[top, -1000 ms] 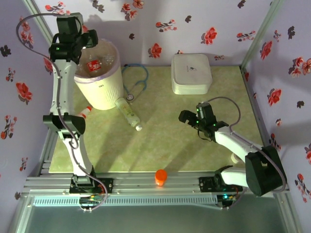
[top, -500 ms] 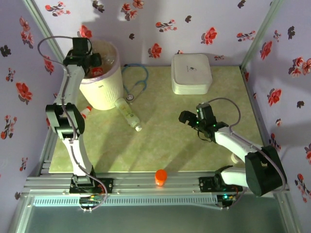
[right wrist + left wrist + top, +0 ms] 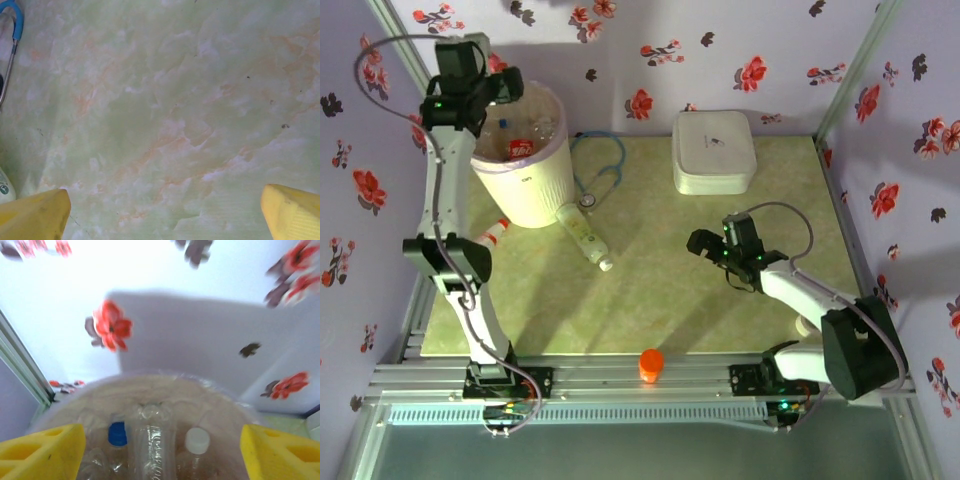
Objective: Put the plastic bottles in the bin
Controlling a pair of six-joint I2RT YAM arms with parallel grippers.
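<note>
The bin [image 3: 528, 178] stands at the table's back left, its lilac bag round the rim. Several clear plastic bottles lie inside it, one with a red label [image 3: 520, 148]. In the left wrist view a blue cap [image 3: 117, 434], a clear bottle [image 3: 152, 445] and a white cap [image 3: 197, 440] show in the bin [image 3: 165, 385]. My left gripper [image 3: 506, 86] [image 3: 160, 455] hangs open above the bin's far-left rim, holding nothing. A yellowish-labelled bottle [image 3: 583, 233] lies right of the bin. A red-capped bottle [image 3: 492, 232] lies at the bin's near left. My right gripper [image 3: 698, 243] [image 3: 162, 215] is open over bare table.
A blue stethoscope [image 3: 605, 165] [image 3: 12, 30] lies between the bin and the flat white lidded box [image 3: 713, 150]. An orange knob [image 3: 651, 365] stands on the front rail. Flowered walls close in the back and both sides.
The left arm dipped down to the bin's rim half a second ago and has risen back above it. The right arm has not moved.
</note>
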